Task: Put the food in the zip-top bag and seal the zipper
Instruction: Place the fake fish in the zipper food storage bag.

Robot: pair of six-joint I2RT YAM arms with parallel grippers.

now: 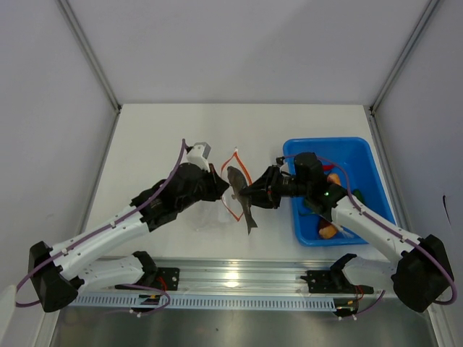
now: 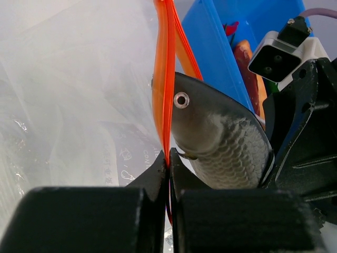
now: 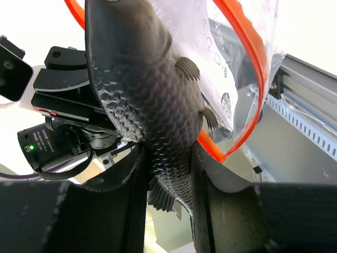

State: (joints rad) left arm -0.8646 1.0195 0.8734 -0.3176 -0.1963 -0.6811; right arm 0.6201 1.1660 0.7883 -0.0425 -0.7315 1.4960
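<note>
A grey toy fish hangs between the two arms above the table. My right gripper is shut on its rear body, as the right wrist view shows, with the tail below the fingers. My left gripper is shut on the orange-red zipper of the clear zip-top bag and holds it up. The fish's head is at the bag's open mouth, next to the strip. The zipper loop and clear film lie beside the fish's body.
A blue tray stands right of the arms with several small toy foods in it, among them a red chili and a dark red sausage. A metal rail runs along the table's near edge. White walls enclose the table.
</note>
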